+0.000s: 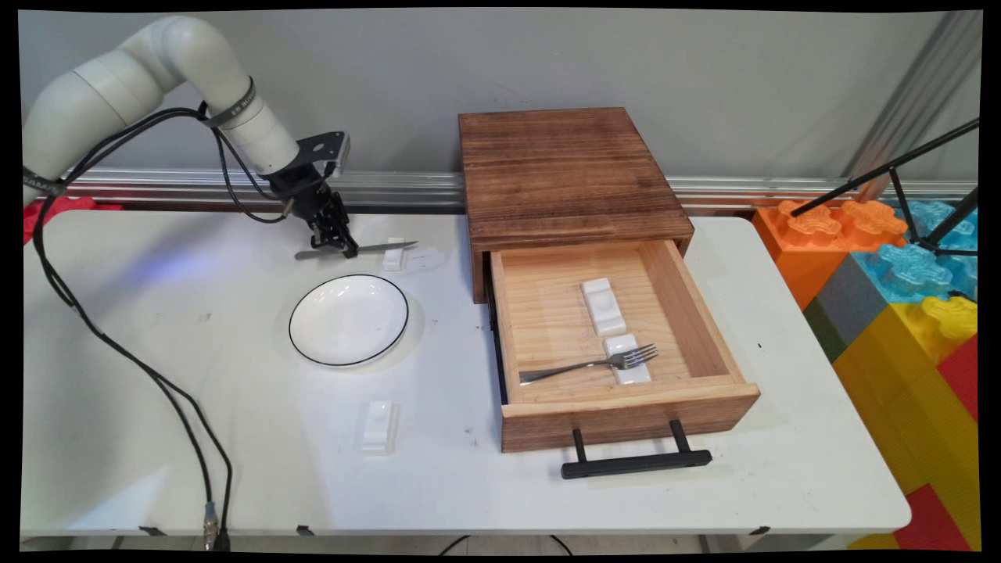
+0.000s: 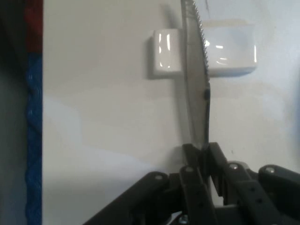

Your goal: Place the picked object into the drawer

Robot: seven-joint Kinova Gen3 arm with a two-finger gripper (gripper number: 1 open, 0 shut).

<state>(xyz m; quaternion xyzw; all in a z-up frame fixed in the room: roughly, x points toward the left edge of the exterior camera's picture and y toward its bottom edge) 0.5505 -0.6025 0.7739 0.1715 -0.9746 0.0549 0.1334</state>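
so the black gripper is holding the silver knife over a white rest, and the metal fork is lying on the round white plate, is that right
Not quite. The metal fork lies inside the open wooden drawer, its tines on a white ceramic rest, as the main view shows. The round white plate holds nothing. The rest stands.

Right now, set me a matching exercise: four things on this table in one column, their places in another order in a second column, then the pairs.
Things:
1. knife
2. fork
3. white plate
4. drawer handle

Places:
A. lying in the open drawer, tines on a white rest
B. flat on the table, left of the wooden box
C. clamped in the gripper, blade over a white rest
D. sticking out toward the table's near edge

Pairs: 1-C, 2-A, 3-B, 4-D
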